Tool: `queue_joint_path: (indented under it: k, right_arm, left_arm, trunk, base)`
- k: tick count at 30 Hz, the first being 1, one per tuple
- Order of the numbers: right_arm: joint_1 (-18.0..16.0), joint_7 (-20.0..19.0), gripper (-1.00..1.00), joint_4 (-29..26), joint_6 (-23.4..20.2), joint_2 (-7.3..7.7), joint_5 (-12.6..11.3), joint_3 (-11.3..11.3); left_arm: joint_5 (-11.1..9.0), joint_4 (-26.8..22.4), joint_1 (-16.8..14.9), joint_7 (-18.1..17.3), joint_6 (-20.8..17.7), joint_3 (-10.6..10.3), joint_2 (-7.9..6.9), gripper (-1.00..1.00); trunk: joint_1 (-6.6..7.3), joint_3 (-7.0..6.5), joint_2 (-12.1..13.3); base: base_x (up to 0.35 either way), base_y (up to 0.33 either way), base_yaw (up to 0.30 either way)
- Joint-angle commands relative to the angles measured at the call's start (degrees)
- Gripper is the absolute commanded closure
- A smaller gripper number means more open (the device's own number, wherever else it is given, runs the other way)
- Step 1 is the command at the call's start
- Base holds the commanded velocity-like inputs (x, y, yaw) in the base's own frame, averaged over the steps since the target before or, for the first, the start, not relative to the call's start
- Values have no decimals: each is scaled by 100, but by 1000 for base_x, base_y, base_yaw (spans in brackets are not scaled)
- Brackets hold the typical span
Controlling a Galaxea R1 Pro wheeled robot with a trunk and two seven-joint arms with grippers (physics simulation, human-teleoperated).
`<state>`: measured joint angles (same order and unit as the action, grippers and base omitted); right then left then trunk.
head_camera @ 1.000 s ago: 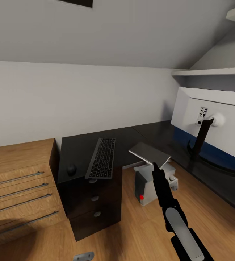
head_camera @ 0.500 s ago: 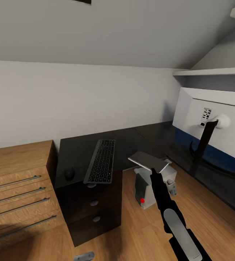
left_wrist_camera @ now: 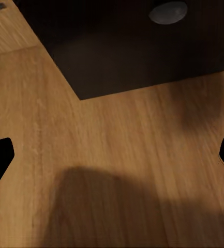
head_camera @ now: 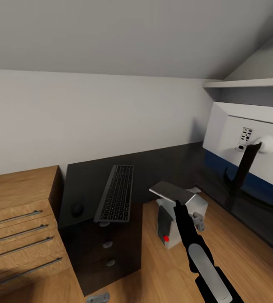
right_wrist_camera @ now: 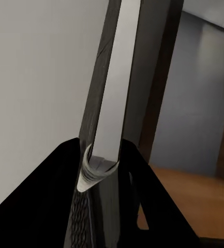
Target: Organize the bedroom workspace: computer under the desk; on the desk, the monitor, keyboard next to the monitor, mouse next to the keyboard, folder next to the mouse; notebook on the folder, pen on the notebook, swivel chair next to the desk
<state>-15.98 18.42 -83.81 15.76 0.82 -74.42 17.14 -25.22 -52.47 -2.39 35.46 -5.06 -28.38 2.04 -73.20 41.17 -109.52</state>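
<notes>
One folder (head_camera: 173, 190) is hanging above the computer (head_camera: 166, 225), short of the table (head_camera: 153, 162), the right claw (head_camera: 178, 204) pinching its edge and the left claw (left_wrist_camera: 112, 155) gaping wide; carrying it level is advisable.

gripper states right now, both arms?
Left gripper: open, nothing between its fingers, wood floor below.
Right gripper: shut on the folder, held above the computer.
</notes>
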Motion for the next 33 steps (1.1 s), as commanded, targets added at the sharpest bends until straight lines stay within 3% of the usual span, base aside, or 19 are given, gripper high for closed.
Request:
queue_joint_path:
  k: [1, 17, 28, 33]
  right_arm:
    - [-9, 11, 100, 16, 41, 6, -34, 18]
    - [-21, 12, 100, 183, 41, -3, -29, 56]
    - [-42, -44, 100, 434, 41, -3, -29, 71]
    - [-78, -60, 100, 822, 41, -3, -29, 77]
  left_arm:
    - [-18, -9, -5, 43, -27, -30, -3, -100]
    - [-24, -9, -6, 48, -24, -329, -6, -100]
    - [-26, -9, -6, 46, -26, -370, -2, -100]
    - [-26, -9, -4, 41, -23, -370, -2, -100]
  trunk:
    - [-2, 6, -3]
    - [-2, 6, -3]
    - [-2, 6, -3]
    - [-2, 6, -3]
  base:
    - [300, 0, 0]
    - [162, 0, 0]
    - [9, 0, 0]
    - [0, 0, 0]
